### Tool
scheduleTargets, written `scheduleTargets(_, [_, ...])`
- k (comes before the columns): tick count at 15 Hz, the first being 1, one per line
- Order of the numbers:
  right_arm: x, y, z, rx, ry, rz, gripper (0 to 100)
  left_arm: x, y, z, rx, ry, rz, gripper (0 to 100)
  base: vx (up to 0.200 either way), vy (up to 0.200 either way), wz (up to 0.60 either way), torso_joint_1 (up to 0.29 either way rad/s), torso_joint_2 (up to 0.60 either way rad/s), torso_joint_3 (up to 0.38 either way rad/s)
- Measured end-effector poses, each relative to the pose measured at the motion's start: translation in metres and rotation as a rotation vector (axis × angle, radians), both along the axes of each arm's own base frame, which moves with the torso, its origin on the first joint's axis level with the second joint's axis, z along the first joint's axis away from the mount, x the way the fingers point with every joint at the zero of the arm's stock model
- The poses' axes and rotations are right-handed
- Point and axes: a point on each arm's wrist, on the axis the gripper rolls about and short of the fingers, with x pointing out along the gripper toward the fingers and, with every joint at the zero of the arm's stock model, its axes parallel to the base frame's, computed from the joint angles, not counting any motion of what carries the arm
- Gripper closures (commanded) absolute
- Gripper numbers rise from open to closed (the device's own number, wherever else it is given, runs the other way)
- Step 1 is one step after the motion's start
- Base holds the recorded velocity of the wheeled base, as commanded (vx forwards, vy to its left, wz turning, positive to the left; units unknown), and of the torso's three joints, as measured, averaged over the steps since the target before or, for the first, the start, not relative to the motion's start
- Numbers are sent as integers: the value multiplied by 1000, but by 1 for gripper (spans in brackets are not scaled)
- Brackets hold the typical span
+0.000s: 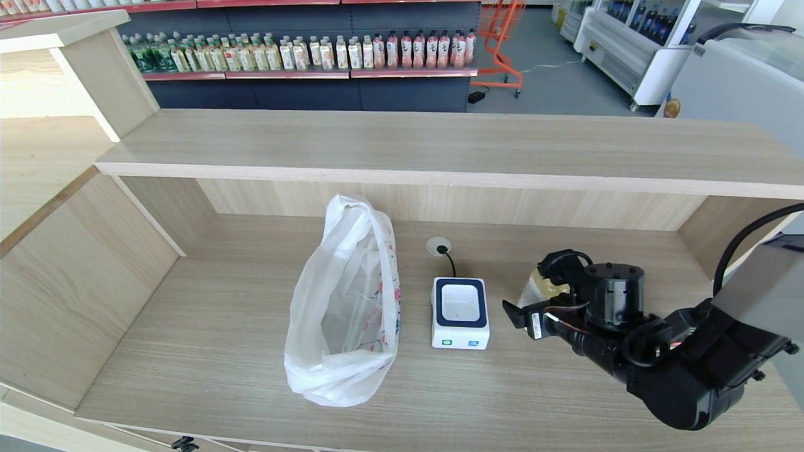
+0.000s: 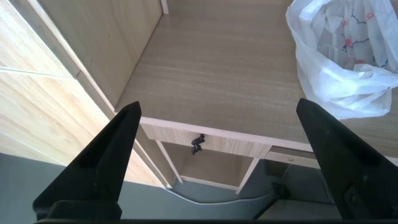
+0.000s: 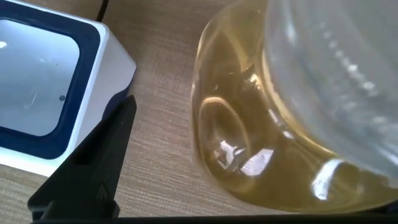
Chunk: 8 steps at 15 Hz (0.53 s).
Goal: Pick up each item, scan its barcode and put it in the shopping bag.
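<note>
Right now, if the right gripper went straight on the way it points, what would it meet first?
Probably the bottle of yellowish drink, close ahead of the right gripper; the scanner sits aside.

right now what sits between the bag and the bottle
The scanner sits between bag and bottle, as the head view shows.

Bottle (image 3: 280, 124) of amber liquid near scanner (image 3: 53, 93).
</note>
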Motion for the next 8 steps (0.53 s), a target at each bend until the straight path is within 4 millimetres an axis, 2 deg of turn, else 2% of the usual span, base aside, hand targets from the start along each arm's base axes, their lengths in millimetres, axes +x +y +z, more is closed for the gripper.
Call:
scheduleTargets(2, [2, 0, 0, 7, -23, 0, 0, 0, 0, 0, 0, 0, 0, 0, 0, 0, 0, 0, 0, 0])
scheduleTargets(3, [2, 0, -1, 8, -22, 1, 100, 0, 0, 0, 0, 0, 0, 0, 0, 0, 0, 0, 0, 0])
scheduleTargets(8, [8, -4, -4, -6, -38, -12, 100, 0, 0, 0, 0, 0, 0, 0, 0, 0, 0, 0, 0, 0])
